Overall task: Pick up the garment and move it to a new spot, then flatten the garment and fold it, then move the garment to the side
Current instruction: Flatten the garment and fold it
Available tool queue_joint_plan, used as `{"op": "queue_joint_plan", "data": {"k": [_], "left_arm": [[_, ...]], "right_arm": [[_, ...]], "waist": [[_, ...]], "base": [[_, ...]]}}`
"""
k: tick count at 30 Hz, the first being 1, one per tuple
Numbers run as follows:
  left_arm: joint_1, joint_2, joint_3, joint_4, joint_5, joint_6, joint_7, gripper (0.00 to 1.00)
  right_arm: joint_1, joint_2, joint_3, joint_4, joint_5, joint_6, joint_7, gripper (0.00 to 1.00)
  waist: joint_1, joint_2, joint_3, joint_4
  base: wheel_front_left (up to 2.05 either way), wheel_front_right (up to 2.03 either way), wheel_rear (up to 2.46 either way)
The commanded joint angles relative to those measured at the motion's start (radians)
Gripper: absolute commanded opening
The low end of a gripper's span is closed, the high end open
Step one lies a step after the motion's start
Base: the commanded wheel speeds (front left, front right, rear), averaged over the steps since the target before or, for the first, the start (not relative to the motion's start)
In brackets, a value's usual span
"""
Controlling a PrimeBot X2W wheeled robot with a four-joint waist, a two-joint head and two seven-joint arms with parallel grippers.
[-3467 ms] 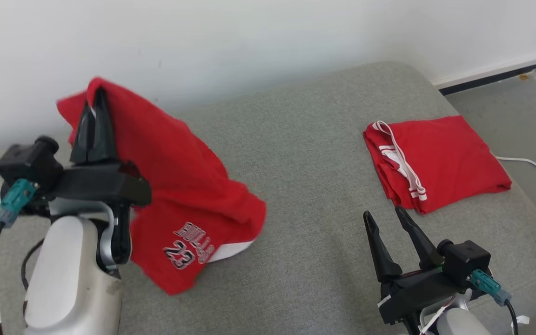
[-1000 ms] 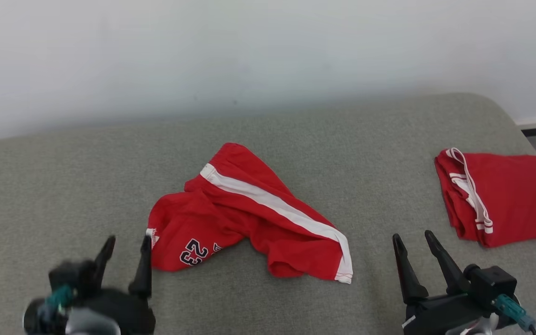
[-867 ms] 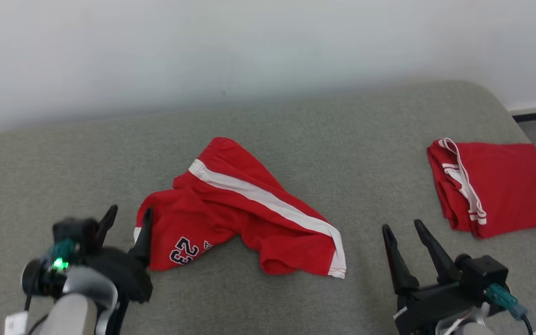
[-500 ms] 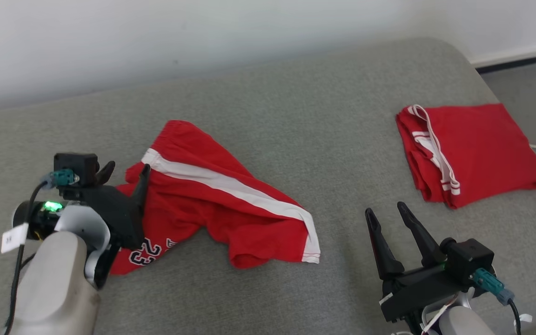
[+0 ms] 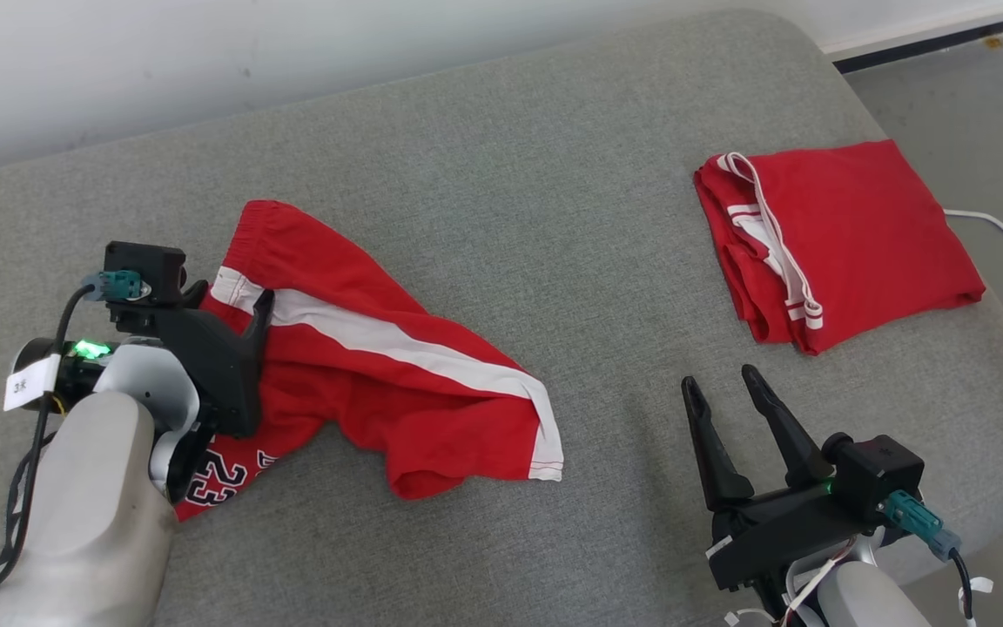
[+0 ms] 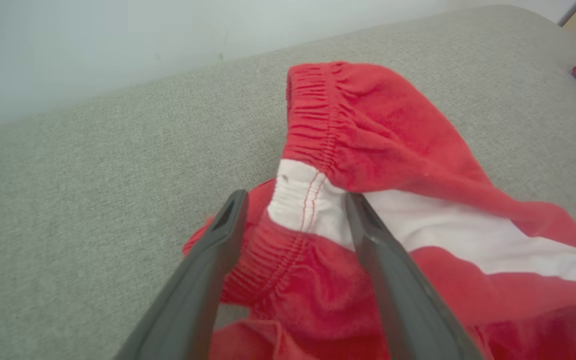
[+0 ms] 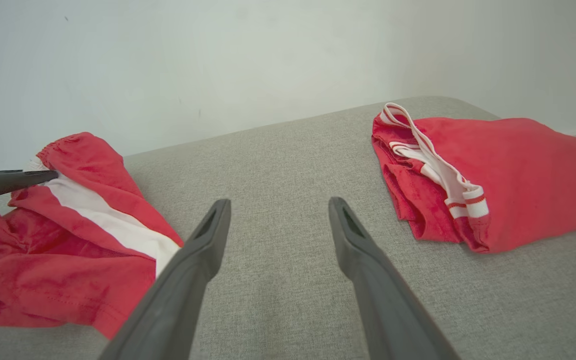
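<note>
The garment (image 5: 362,383) is a pair of red shorts with a white side stripe, lying crumpled on the left half of the grey cushion (image 5: 554,218). My left gripper (image 5: 232,300) is low over its left end. In the left wrist view the left gripper (image 6: 295,200) is open, its fingers on either side of the white part of the elastic waistband (image 6: 318,100), without pinching it. My right gripper (image 5: 719,379) hovers open at the lower right with nothing between its fingers. The right wrist view has the right gripper (image 7: 279,204) over bare cushion, with the garment (image 7: 68,240) to its left.
A second red garment (image 5: 850,235), folded, lies at the cushion's right end, also in the right wrist view (image 7: 508,165). A white cable (image 5: 998,228) runs on the floor beyond the cushion's right edge. A white wall (image 5: 205,52) backs the cushion.
The camera has tilted down and shifted. My left gripper has gone from the hem with the number 23 to the waistband, now open. The right gripper has not moved.
</note>
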Motion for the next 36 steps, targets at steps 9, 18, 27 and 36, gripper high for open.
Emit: {"op": "queue_joint_plan", "data": {"k": [9,18,27,36], "left_arm": [[0.003,-0.007,-0.068,-0.017,-0.074,-0.001,-0.014,0.00],[-0.088,-0.073,-0.142,-0.156,-0.148,-0.001,-0.156,0.00],[-0.190,-0.165,-0.147,-0.253,-0.245,-0.001,-0.285,0.00],[-0.137,-0.171,-0.229,-0.296,-0.304,0.004,-0.273,0.00]], "right_arm": [[-0.015,0.009,0.004,-0.003,-0.008,-0.002,-0.003,1.00],[0.008,-0.006,-0.008,0.006,-0.013,-0.002,-0.002,1.00],[0.020,-0.005,0.007,0.019,-0.006,-0.002,-0.002,1.00],[0.047,-0.011,0.000,0.018,0.004,-0.002,-0.002,1.00]], "waist": [[-0.0002,-0.0001,-0.014,0.009],[-0.0002,-0.0001,-0.045,0.033],[-0.0002,-0.0001,-0.093,0.045],[-0.0002,-0.0001,-0.127,0.099]], "base": [[0.00,0.00,0.00],[0.00,0.00,0.00],[0.00,0.00,0.00],[0.00,0.00,0.00]]}}
